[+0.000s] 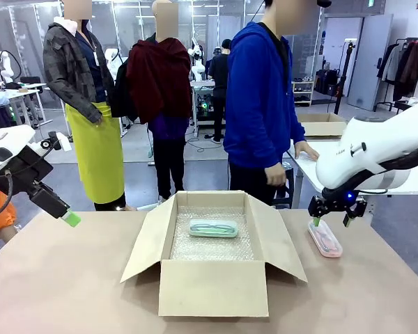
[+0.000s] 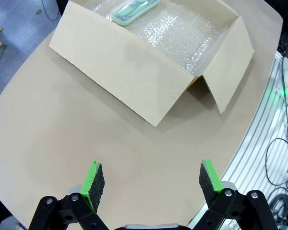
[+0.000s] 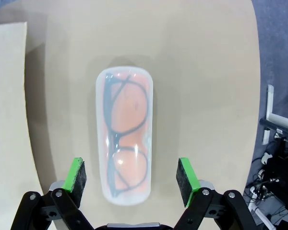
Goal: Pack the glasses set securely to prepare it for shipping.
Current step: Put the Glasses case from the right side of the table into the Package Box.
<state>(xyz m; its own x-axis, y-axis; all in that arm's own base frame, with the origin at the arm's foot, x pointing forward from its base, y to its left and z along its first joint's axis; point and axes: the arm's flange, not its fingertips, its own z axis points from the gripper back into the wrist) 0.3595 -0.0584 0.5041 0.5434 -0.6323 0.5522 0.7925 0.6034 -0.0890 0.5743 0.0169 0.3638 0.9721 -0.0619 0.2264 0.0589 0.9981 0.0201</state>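
The mint green case (image 1: 213,227) lies on bubble wrap (image 1: 209,247) inside the open box (image 1: 212,285), cushioned for shipping. The pink case (image 3: 125,136) sits near the desk's (image 1: 70,278) right edge. The right gripper (image 3: 134,170) straddles its narrow width, fingers spread, apparently not touching it. The left gripper (image 2: 152,177) hangs released near the left edge, out of the way

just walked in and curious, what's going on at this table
A robot is packing glasses cases into an open cardboard box lined with bubble wrap. The mint green case lies inside. The pale pink case lies on the table right of the box; the right gripper is over it, jaws open astride one end, not yet gripping. The left gripper hangs open left of the box, holding nothing. A person in a blue top stands at the far side, touching none of it.
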